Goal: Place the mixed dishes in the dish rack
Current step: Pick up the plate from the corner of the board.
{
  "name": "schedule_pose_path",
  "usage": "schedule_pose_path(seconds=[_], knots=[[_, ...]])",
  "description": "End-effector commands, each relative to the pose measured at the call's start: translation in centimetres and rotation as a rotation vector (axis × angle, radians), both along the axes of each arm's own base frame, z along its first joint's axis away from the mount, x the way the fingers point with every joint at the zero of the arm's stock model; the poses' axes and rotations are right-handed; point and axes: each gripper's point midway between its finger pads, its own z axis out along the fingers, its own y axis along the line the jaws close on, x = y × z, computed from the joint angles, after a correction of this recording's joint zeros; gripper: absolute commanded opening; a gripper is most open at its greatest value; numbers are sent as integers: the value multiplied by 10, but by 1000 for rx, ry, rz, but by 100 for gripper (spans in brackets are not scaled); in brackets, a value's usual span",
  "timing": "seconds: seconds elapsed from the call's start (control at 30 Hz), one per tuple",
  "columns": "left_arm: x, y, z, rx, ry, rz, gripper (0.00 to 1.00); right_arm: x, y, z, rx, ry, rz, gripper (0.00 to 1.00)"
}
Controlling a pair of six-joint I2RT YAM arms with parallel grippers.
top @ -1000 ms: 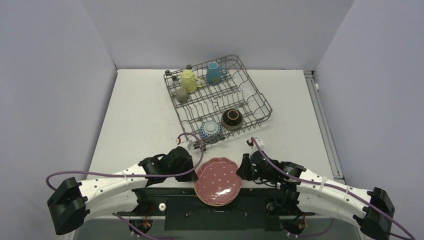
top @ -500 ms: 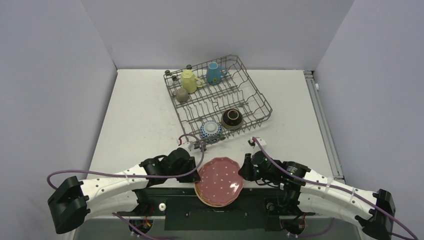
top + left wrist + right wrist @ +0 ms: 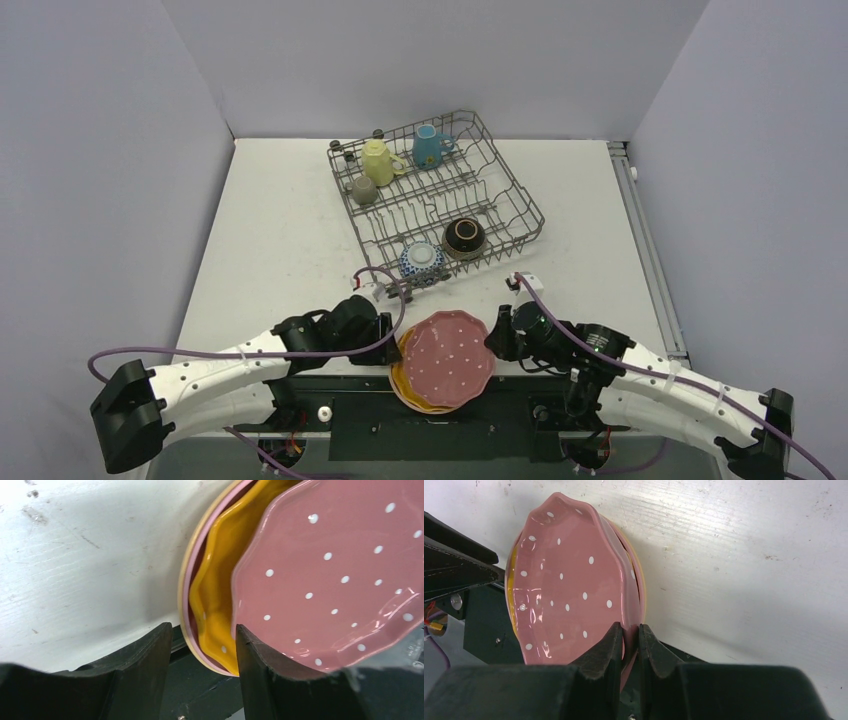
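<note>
The pink white-dotted plate (image 3: 447, 357) is tilted above a stack of plates at the table's near edge. My right gripper (image 3: 496, 340) is shut on its right rim, and the right wrist view shows both fingers pinching the pink plate (image 3: 569, 585) at my right gripper (image 3: 630, 630). My left gripper (image 3: 392, 337) stands open at the stack's left side. In the left wrist view the orange plate (image 3: 220, 595) and the rims under it lie between the open jaws of my left gripper (image 3: 202, 640), with the pink plate (image 3: 325, 570) above. The dish rack (image 3: 507, 170) stands at the back.
In the rack sit a pale-yellow mug (image 3: 377, 160), a light-blue mug (image 3: 428, 147), a small olive mug (image 3: 364, 190), a dark-brown bowl (image 3: 465, 237) and a blue-white bowl (image 3: 422, 260). The plate stack overhangs the table's near edge above the black base. Grey walls enclose the table.
My left gripper has opened and let go of the pink plate's left rim. The right gripper, shut on the right rim, has drawn the plate a little to the right and up.
</note>
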Motion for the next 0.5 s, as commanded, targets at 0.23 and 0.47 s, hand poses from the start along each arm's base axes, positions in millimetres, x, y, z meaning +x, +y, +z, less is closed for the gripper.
schedule_pose_path(seconds=[0.23,0.47], knots=[[-2,-45,46,-242,-7,-80,51,11,25,65,264,-92,-36,0],[-6,-57,39,-292,41,-88,52,10,24,65,278,-89,-45,0]])
